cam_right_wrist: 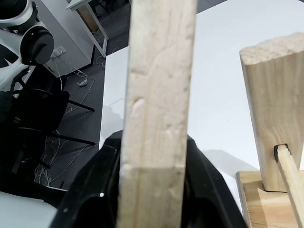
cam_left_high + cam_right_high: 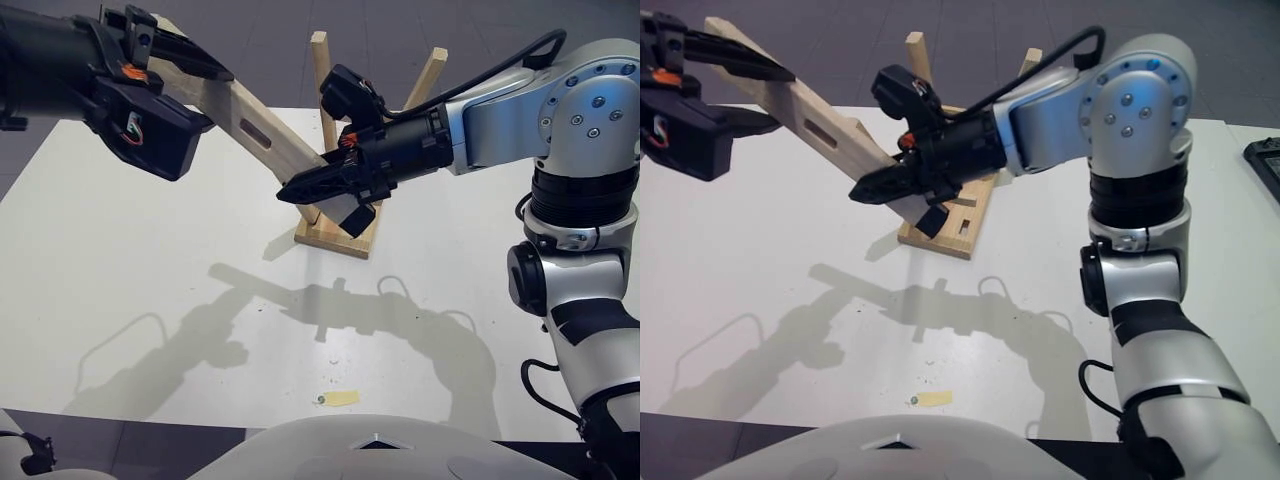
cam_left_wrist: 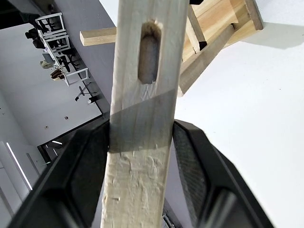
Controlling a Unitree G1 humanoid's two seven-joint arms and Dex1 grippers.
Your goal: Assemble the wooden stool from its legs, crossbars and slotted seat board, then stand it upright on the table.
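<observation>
Upper left, the left gripper (image 2: 780,95) clamps the slotted leg (image 2: 830,130). At centre frame, the right gripper (image 2: 880,195) grips its lower end.

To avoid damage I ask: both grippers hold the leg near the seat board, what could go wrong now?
The left gripper and right gripper both clamp one leg; uneven arm moves could twist it or make it slip.
The leg slants in the air above the seat board, so lowering it may knock or shove the unheld board.
The right gripper is close to the standing legs and might knock them.
</observation>
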